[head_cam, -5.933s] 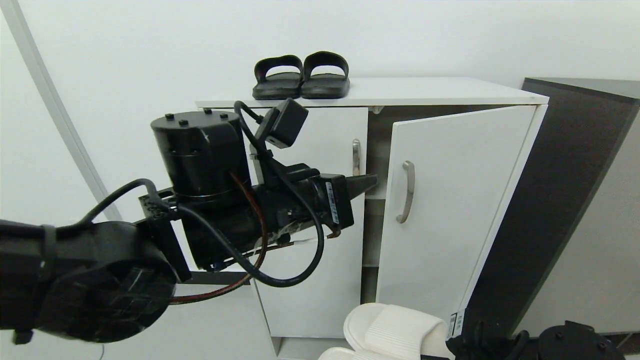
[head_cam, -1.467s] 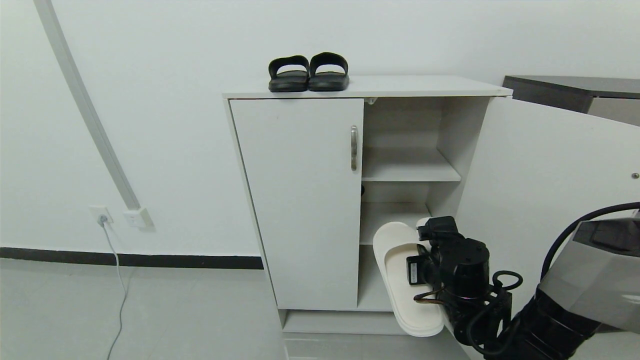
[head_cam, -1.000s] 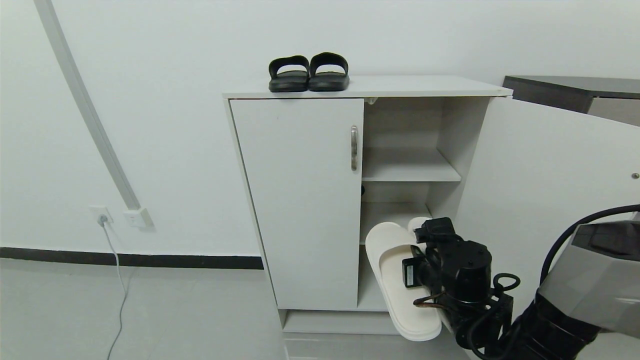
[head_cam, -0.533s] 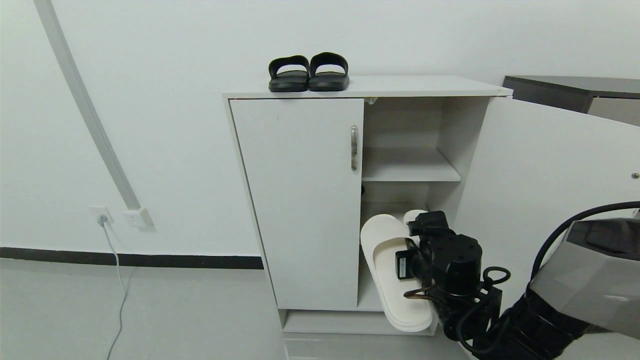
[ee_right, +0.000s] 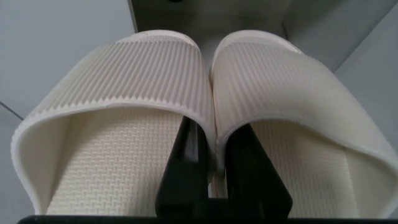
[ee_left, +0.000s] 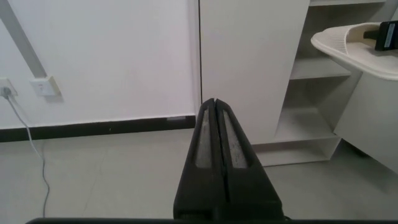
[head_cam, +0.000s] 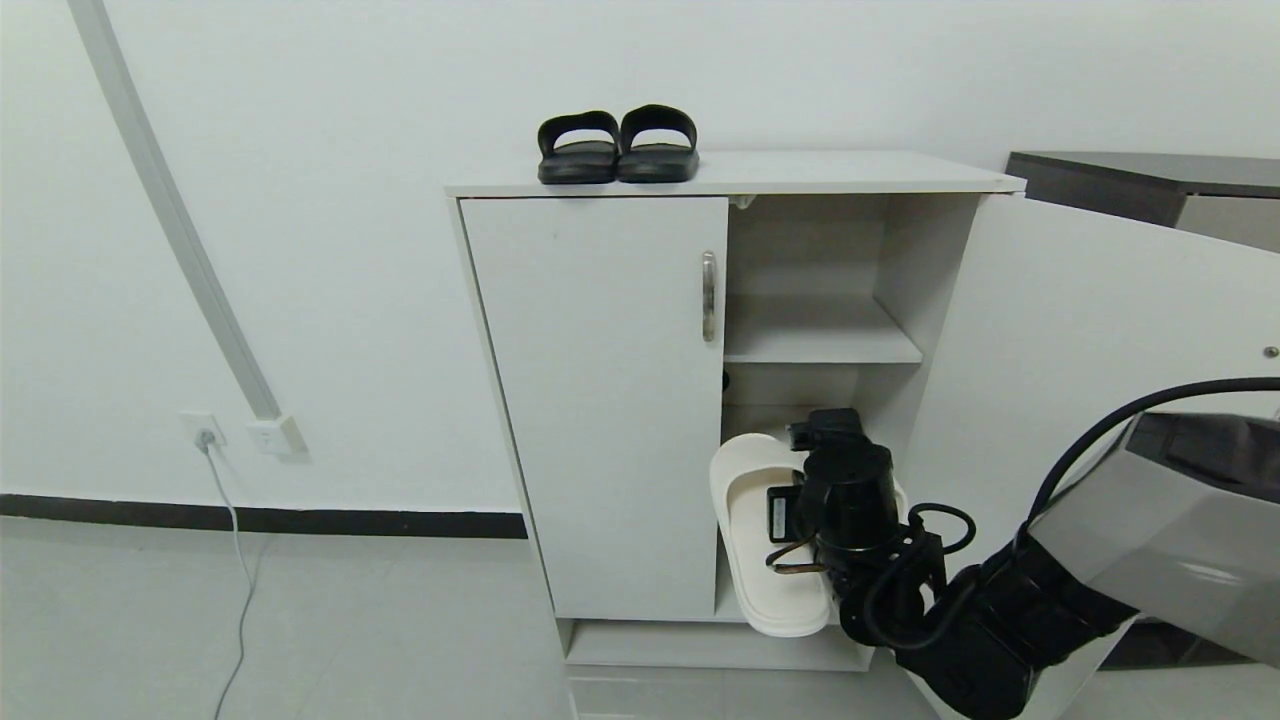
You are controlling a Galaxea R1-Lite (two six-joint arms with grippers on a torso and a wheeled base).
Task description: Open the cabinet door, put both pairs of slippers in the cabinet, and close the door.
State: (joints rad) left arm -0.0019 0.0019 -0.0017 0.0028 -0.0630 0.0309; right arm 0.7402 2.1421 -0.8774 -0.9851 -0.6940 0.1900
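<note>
The right end effector [ee_right: 214, 165] is clamping the white slippers [head_cam: 752, 520] together by their inner walls, holding them at the mouth of the cabinet [head_cam: 600, 420], level with its lower shelves; their long axis is pointing ahead of the fingers into the opening, so the coming push is probably going straight inward; the right door [head_cam: 1080, 330] is standing wide open; the upper shelf [head_cam: 815, 345] is lying bare; the black slippers [head_cam: 617, 147] are sitting side by side on the left part of the cabinet's top; the left end effector [ee_left: 214, 134] is hanging clenched on nothing, well apart to the left.
</note>
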